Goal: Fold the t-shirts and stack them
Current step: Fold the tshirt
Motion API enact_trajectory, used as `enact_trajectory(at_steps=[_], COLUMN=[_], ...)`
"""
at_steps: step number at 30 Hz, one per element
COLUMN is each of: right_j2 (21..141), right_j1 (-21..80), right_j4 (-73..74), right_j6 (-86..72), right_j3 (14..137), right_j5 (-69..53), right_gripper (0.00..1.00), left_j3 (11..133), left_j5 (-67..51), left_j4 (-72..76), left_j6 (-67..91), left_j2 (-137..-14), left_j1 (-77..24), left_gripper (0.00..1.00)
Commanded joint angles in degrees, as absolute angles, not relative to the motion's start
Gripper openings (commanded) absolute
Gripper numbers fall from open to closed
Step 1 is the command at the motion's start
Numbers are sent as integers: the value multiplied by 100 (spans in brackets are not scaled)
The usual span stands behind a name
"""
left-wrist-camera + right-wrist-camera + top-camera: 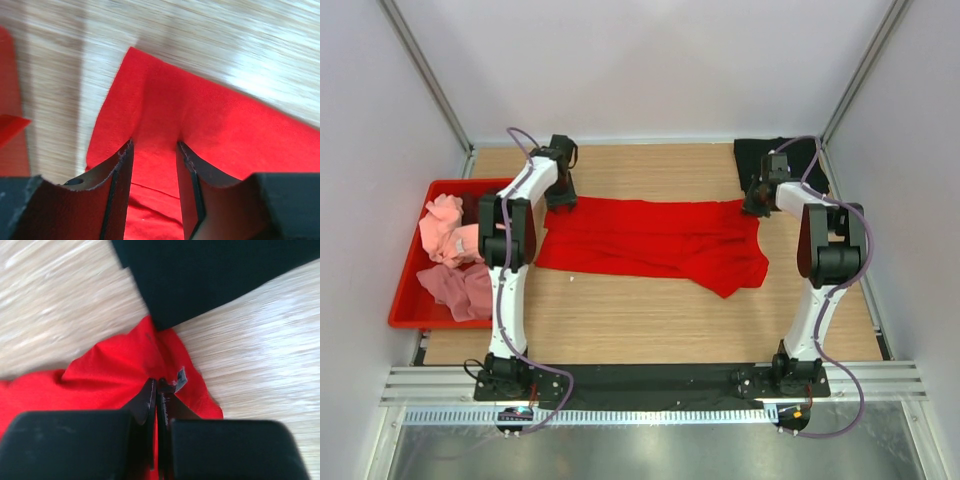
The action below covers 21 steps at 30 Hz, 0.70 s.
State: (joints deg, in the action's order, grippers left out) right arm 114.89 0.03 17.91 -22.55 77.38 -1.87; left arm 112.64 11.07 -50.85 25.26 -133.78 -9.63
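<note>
Red cloth dominates the scene: the red t-shirt (650,240) lies spread lengthwise across the middle of the wooden table (650,320), folded into a long band, its right end bunched and sagging toward the near edge. The left gripper (560,200) sits at the far left corner of this band. In the left wrist view the left gripper (155,145) has its jaws parted, with the two fingers (117,170) standing apart and a strip of the red t-shirt (225,130) showing in the gap between them; a shallow crease in the cloth runs toward that gap, but whether the tips press the fabric cannot be told. The right gripper (757,208) sits at the far right corner of the band. In the right wrist view the right gripper (157,382) has its fingers (147,400) drawn almost together, pinching a gathered ridge of the red t-shirt (110,370), with a small grey tab just beside the tips. A black t-shirt (790,160) lies flat in the far right corner of the table, its near corner touching the red cloth in the right wrist view (200,275). At the left edge a red crate (410,320) holds a crumpled pink t-shirt (445,230) and a dusty-rose t-shirt (460,290).
</note>
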Motion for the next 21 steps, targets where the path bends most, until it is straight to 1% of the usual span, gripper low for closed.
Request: enact_trajectory(at_steps=[1,2,6,9,13,15,16,19,21], right_j2=[11575,11549,11312,11145,11013,10890,10750,10574,10319], right_j1=[-167,-176,-193,-193,-193,-193,-193,-193,-193], right_j4=[1661,1739,1591,1407,1441,1774,1888,2775,3268], right_j6=[-2329,-2364,-2496,-2636,-2646,-2593,-2567,-2549,-2575], right_j3=[7866,7823,7577,7409,7497,7699,7760,8147,8183], right_j5=[509,771,1080,994,617,589,502,562,326], right_gripper=[1,1,1,7,22,26,35,46,52], left_j3=[11347,11329,11268,11268,11267,11259,11267,11259,10953], left_j5=[1713,1757,1881,1750,1170,836,731,318,37], left_j4=[-5291,-5308,-5318,-5291,-5124,-5028,-5027,-5027,-4852], left_j6=[2716,2759,2821,2839,2778,2751,2734,2725,2681], left_j2=[-13509,-13509,-13483,-13456,-13237,-12948,-12824,-12341,-11886], left_j1=[-897,-870,-853,-853,-861,-870,-870,-888,-1001], left_gripper=[41,41,41,41,42,45,45,48,49])
